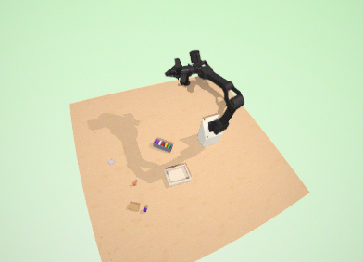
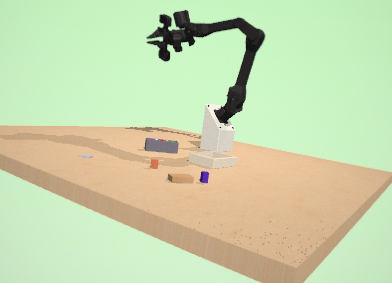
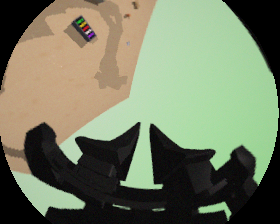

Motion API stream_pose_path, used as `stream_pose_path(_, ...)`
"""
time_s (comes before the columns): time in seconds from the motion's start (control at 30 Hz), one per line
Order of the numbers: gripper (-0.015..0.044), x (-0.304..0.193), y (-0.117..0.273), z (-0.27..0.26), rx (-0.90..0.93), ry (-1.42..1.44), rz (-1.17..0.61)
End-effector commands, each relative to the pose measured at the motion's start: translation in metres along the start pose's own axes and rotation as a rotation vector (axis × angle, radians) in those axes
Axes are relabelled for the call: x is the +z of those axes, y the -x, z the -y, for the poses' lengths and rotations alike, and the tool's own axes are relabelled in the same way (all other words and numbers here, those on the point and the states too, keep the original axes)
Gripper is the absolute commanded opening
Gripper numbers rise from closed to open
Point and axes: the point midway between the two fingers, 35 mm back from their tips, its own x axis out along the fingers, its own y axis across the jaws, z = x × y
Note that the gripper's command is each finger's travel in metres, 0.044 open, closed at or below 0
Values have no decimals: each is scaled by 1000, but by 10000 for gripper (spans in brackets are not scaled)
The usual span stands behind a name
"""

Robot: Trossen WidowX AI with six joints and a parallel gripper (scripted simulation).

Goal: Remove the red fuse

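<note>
The red fuse stands in the middle of the dark fuse block, between a white and a yellow fuse; purple and green fuses are at the ends. The pale tray stands on the table and holds nothing that I can see. My gripper is high above the table, far from the block and tray. Its fingertips stand a narrow gap apart, with nothing between them. The lower part of the red fuse is hidden in the block.
An orange piece, a tan block and a small purple cylinder lie beyond the tray. A flat pale piece lies farther out. The white arm base stands near the block and tray.
</note>
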Motion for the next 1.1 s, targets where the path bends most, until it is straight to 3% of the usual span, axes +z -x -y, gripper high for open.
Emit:
stream_pose_path(0.0,73,44,-50,-24,177,-176,87)
stream_pose_path(0.33,73,173,-126,-105,707,-494,173)
stream_pose_path(0.5,73,240,-133,-155,1016,-590,119)
stream_pose_path(0.63,73,291,-118,-195,1248,-627,25)
stream_pose_path(1.07,73,303,-117,-200,1286,-630,4)
